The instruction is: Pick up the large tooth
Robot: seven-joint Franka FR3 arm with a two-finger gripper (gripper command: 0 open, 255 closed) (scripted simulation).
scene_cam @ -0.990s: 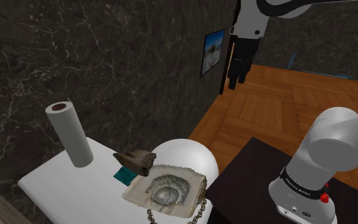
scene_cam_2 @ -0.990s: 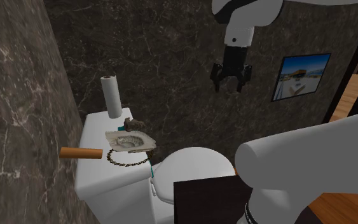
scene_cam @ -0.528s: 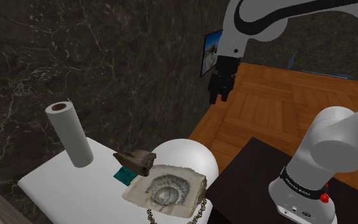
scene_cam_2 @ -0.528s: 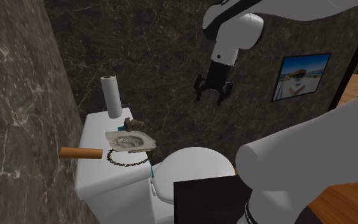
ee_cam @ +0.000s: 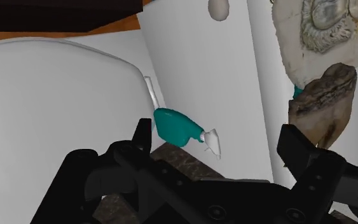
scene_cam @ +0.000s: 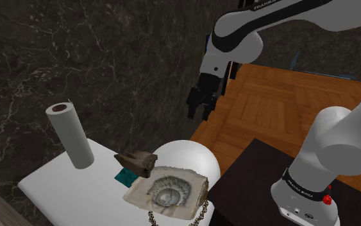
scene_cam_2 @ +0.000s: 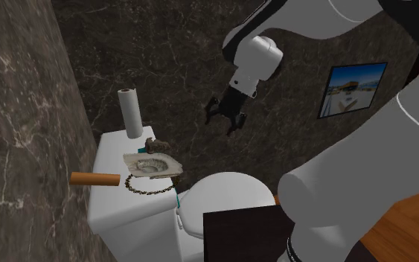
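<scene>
Though spread wide and empty, the pincer well apart from the large tooth, higher up.

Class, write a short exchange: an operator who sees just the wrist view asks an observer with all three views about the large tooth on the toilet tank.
Operator: The tooth lies ahead of my open gripper. Am I close to it?
Observer: No. In the shoulder view the gripper hangs in the air over the toilet lid, touching nothing.
Operator: Anything tall near the tooth?
Observer: A paper roll stands upright on the tank, to the shoulder view's left of the tooth and apart from it.
</scene>
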